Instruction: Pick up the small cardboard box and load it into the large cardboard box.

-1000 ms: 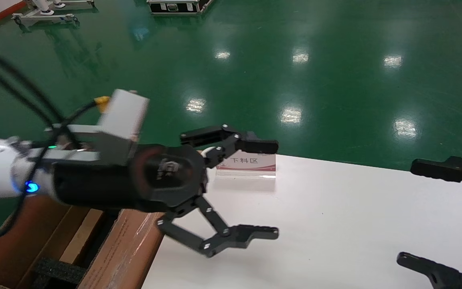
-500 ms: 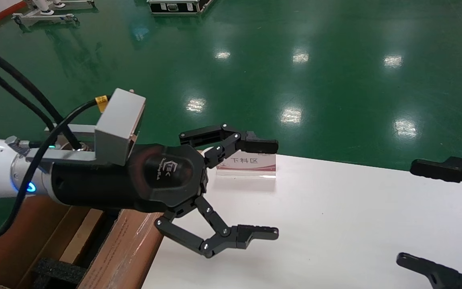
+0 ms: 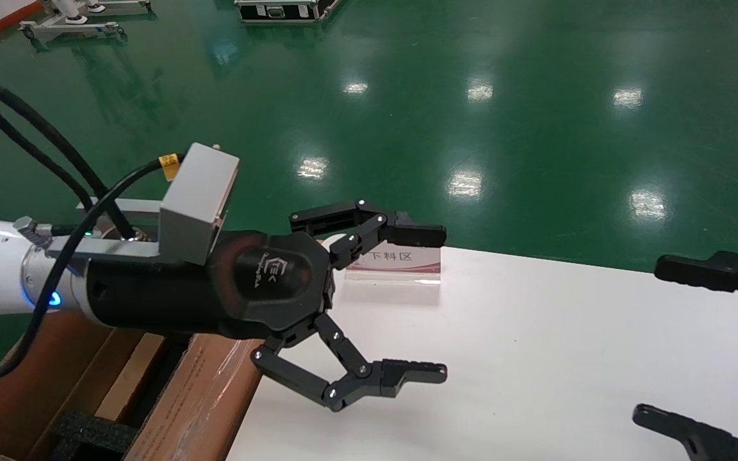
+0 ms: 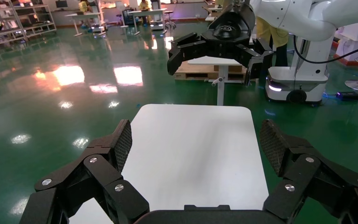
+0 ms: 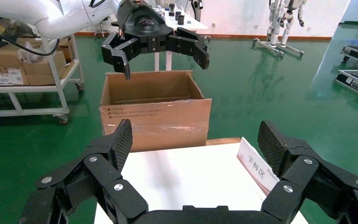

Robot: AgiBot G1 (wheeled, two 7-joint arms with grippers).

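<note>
The small cardboard box is out of view in every frame. The large cardboard box point(image 3: 199, 390) stands open at the table's left end, with a taped printed flap and black foam point(image 3: 95, 430) inside; it also shows in the right wrist view point(image 5: 154, 116). My left gripper point(image 3: 441, 303) is open and empty. It hovers over the left part of the white table point(image 3: 535, 358), just right of the large box, and points right. My right gripper point(image 3: 649, 339) is open and empty at the table's right end, facing the left one.
A small upright sign with Chinese characters point(image 3: 401, 261) stands at the table's far edge behind my left gripper, and shows in the right wrist view point(image 5: 256, 168). Green floor surrounds the table. A cart with cartons point(image 5: 23, 70) stands beyond the large box.
My left gripper has shifted very slightly right and up and stays open. The right gripper has not moved.
</note>
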